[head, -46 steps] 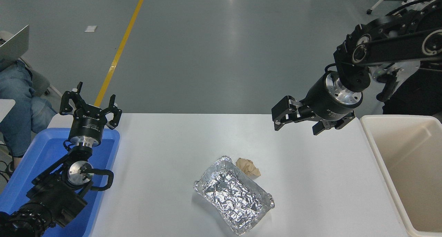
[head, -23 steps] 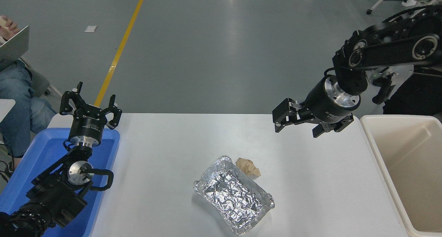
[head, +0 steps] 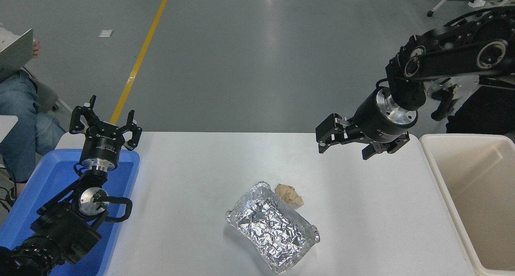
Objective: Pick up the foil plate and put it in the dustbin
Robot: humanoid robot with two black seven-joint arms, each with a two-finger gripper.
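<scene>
Jaws spread and holding nothing, the right gripper (head: pixel 345 141) hangs in the air above the far right part of the white table (head: pixel 193 179), its fingers pointing almost straight down. The foil plate (head: pixel 272 227) lies flat on the table near the front edge, well apart from that gripper and nearer the camera, one long side angled toward the lower right. A small crumpled ball of brown paper (head: pixel 289 194) sits touching or just beside the plate's far corner. The dustbin (head: pixel 450 195) stands at the table's right side, open and showing a plain interior.

The task appears to be at its opening step: the reach toward the plate, with no grasp yet made. The next move likely calls for the right arm to come down and toward the camera, line its jaws across the plate's thin rolled rim, and close gently, since the foil looks easy to crush; the paper ball at the far corner suggests choosing another edge.

The left gripper (head: pixel 105 122) is parked at the lower left over a blue tray (head: pixel 32 211), jaws apart. A person (head: pixel 18 107) sits beyond the table's far left corner.
</scene>
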